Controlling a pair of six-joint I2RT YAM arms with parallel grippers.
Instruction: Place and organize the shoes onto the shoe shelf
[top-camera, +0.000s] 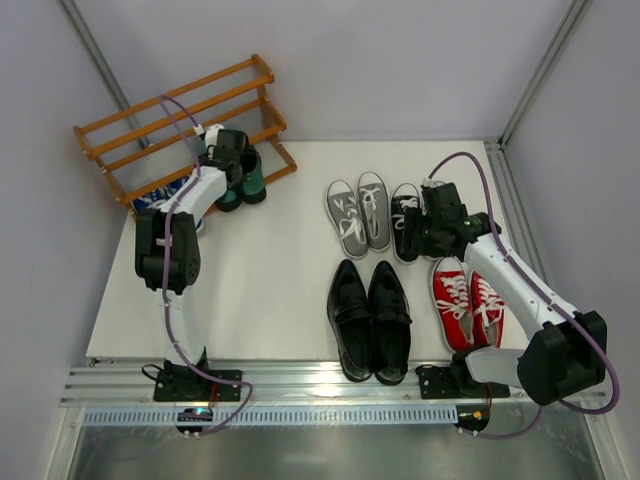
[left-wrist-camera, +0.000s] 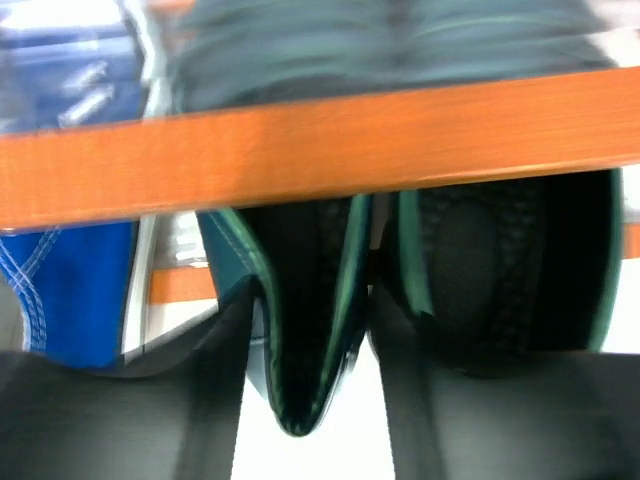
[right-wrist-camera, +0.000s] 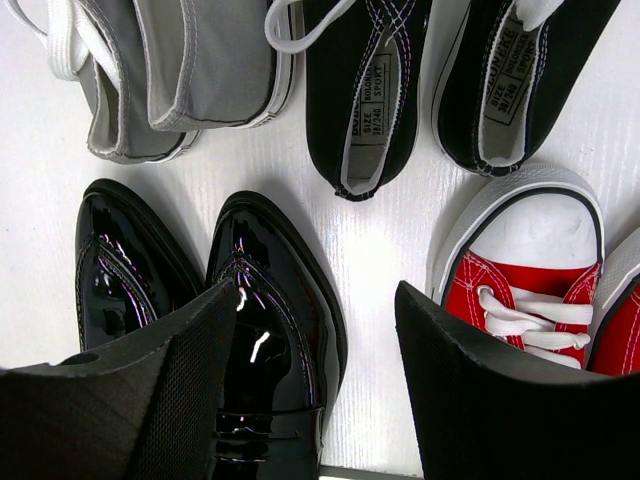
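The orange-brown shoe shelf (top-camera: 180, 110) stands at the far left. My left gripper (top-camera: 232, 160) is at its lower tier, opening at the heel of a dark green loafer (left-wrist-camera: 310, 340), with the second loafer (left-wrist-camera: 500, 280) beside it, both under a shelf rail (left-wrist-camera: 320, 150). Blue sneakers (top-camera: 160, 205) sit on the bottom tier to their left. My right gripper (top-camera: 425, 230) is open and empty, hovering over the table between the black leather loafers (right-wrist-camera: 270, 330) and the red sneakers (right-wrist-camera: 520, 280). Grey sneakers (top-camera: 360, 215) and black-and-white sneakers (top-camera: 405, 225) lie beyond it.
The black leather loafers (top-camera: 370, 320) and red sneakers (top-camera: 468, 305) lie near the table's front edge. White walls close in the table at the back and both sides. A metal rail (top-camera: 330, 385) with the arm bases runs along the near edge.
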